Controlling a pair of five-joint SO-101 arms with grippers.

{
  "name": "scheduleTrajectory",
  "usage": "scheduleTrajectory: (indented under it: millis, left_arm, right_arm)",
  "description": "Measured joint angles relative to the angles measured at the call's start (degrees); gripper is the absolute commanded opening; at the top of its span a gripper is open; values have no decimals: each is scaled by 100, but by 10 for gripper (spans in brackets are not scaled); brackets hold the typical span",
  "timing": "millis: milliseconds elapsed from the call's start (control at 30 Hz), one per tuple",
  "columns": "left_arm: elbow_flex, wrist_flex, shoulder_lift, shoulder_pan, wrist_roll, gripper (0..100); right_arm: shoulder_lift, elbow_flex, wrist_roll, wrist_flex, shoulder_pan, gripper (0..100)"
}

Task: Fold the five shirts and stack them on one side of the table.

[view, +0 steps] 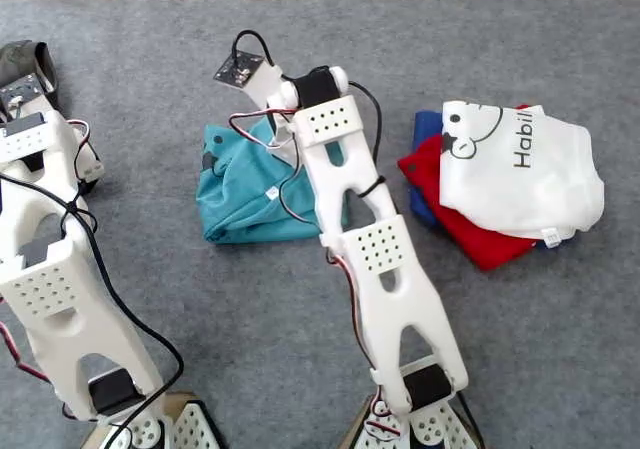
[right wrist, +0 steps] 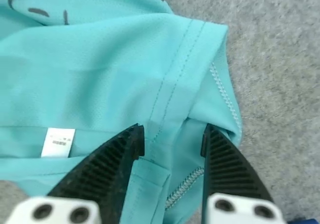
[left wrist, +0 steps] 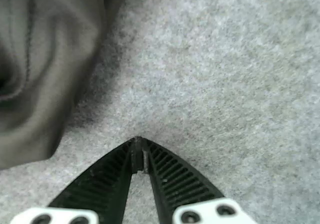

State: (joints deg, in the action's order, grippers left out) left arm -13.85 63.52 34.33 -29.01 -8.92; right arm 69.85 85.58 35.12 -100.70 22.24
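Teal shirt (view: 245,194), bunched and only partly folded near the middle of the grey tabletop (view: 250,309), white care label (right wrist: 57,141) and stitched hem (right wrist: 172,79) turned upward; right gripper (right wrist: 172,134) poised directly over that hem, jaws spread to either side of the seam with nothing pinched, apparently lined up to take the edge for a further fold. Well apart on the right side, a neat pile: white shirt (view: 520,169) on top, red shirt (view: 470,224) beneath, blue shirt (view: 425,129) lowest, corners fanned out, evidently the side chosen for stacking. At the far left edge, a dark olive shirt (view: 25,59) in a loose heap, unfolded, just beside the left gripper (left wrist: 140,144), pressed together and empty, tips low over bare felt, seemingly parked clear of the working arm. By this reckoning, three shirts done, one in hand, one waiting
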Motion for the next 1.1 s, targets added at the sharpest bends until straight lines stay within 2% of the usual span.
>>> scheduleTrajectory:
  millis: [233,500,1100]
  left_arm:
    - [0,0,0,0,0,30]
    - [0,0,0,0,0,30]
    - [0,0,0,18,62,30]
  right_arm:
    - [0,0,0,0,18,195]
    - [387,0,0,0,18,48]
    - [422,545,0,0,-44,50]
